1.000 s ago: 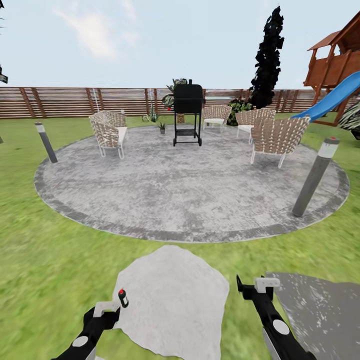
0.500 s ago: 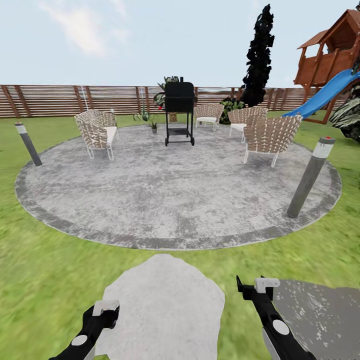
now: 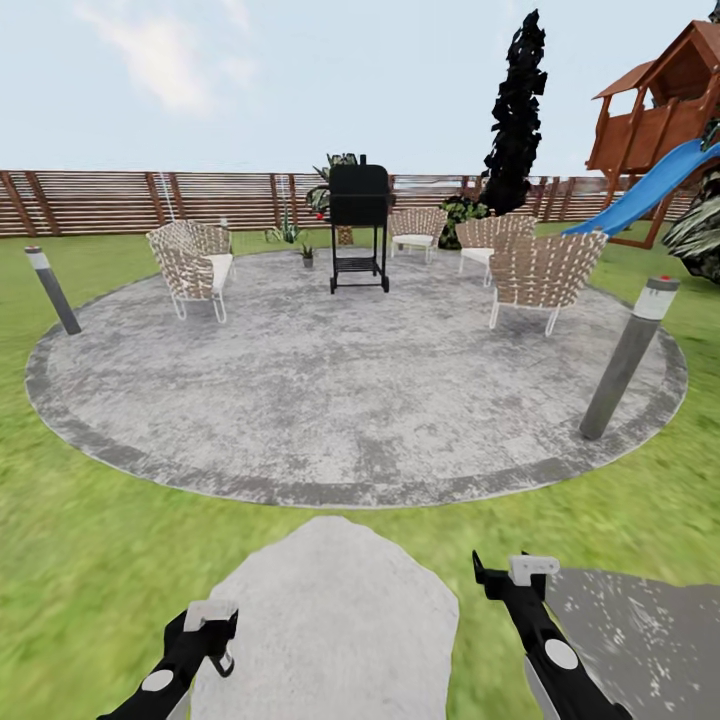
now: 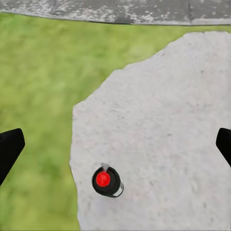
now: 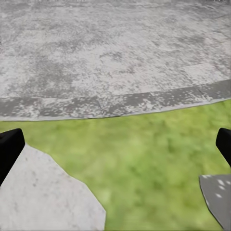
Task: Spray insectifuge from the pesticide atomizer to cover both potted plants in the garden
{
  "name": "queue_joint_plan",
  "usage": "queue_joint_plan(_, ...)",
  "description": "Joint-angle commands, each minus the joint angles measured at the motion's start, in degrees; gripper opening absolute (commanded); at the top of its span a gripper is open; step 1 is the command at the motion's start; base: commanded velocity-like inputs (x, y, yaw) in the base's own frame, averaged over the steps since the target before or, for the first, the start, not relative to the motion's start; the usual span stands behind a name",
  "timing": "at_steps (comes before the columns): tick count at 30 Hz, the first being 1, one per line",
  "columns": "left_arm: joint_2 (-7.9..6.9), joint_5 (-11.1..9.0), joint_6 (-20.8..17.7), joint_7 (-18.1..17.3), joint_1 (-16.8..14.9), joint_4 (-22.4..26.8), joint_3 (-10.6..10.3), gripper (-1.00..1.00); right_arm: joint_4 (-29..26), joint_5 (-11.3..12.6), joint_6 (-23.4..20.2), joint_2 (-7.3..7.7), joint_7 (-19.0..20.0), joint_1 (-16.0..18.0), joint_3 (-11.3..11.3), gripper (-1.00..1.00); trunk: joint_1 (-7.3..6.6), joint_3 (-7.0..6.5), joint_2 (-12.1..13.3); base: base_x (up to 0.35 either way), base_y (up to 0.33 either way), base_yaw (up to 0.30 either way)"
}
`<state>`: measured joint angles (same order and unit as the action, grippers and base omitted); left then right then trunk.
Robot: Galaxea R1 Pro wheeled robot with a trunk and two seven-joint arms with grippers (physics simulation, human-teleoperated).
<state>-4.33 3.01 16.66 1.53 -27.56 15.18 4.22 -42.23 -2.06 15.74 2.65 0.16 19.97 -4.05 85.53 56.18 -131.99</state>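
Landmark: the pale grey irregular stepping stone (image 3: 335, 620) set in the green lawn (image 3: 90, 560) of the garden, just short of the round grey paved patio (image 3: 350, 400).
Atomizer: the small black pesticide atomizer with a red cap (image 4: 108, 182) stands upright on that stone, near its edge by the grass, seen from above in the left wrist view.
Left tool (image 4: 115, 144): over the stone, its two black fingertips (image 4: 9, 149) spread wide at the picture's sides, gripping nothing; the atomizer sits below and between them, untouched.
Right tool (image 5: 115, 144): over the grass between the stone and the patio rim, fingertips wide apart, empty.
Beyond the stone: on the patio's far side, a black barbecue grill (image 3: 359, 225), wicker chairs (image 3: 545, 275), and one small potted plant in a grey pot (image 3: 307, 255) left of the grill.
Backdrop: brown slatted wooden fence (image 3: 120, 200).
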Motion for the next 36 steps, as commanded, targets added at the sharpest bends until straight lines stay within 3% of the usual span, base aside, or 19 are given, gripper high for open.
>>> queue_joint_plan(1, 0.03, 0.3, 0.2, 0.0, 0.0, -0.1, 0.3, 1.0, 0.0, -0.2, 0.2, -0.01, 0.0, 0.0, -0.1, 1.0, -0.01, 0.05, 0.0, 0.043, 0.033, 0.0)
queue_joint_plan(7, 0.09, 0.5, 0.3, 0.0, 0.0, -0.1, 0.2, 1.0, 0.0, -0.1, 0.2, -0.01, 0.0, 0.0, -0.1, 1.0, -0.01, 0.05, 0.0, 0.013, 0.01, 0.0)
queue_joint_plan(27, 0.1, 0.6, 0.5, 0.0, 0.1, -0.1, 0.2, 1.0, 0.0, -0.2, 0.2, -0.01, 0.0, 0.0, -0.1, 1.0, 4.39, 3.64, -8.0, 0.0, 0.0, 0.0)
queue_joint_plan(36, 0.03, 0.8, 5.1, 0.0, 0.1, -0.8, 0.2, 1.0, 0.0, -0.1, 0.2, -0.1, 0.0, 0.0, -0.1, 1.0, 6.17, 5.3, -11.3, 0.0, 0.0, 0.0)
